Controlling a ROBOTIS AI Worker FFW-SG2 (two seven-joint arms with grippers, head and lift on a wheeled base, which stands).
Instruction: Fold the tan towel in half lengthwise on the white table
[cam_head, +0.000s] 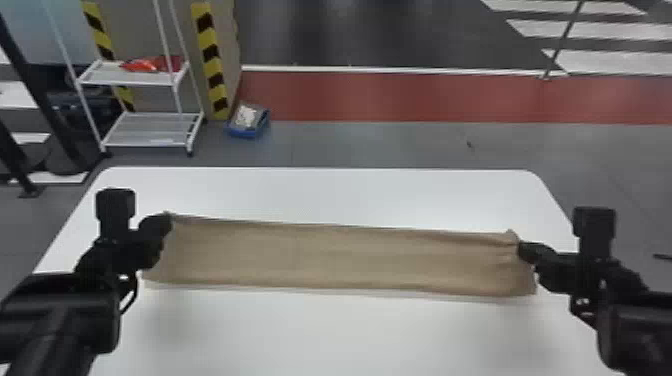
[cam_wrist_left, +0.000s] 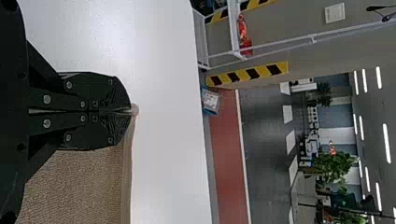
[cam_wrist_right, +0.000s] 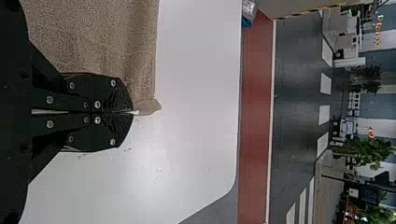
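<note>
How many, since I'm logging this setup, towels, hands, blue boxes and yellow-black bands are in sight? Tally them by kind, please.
Towels: 1, the tan towel
Hands: 2, the left hand and the right hand
Blue boxes: 1, the blue box on the floor
Yellow-black bands: 2
Total: 6

The head view's bottom edge cuts off the white table (cam_head: 350, 335), and the left gripper (cam_head: 165, 225) hides some tan towel (cam_head: 340, 260).
</note>
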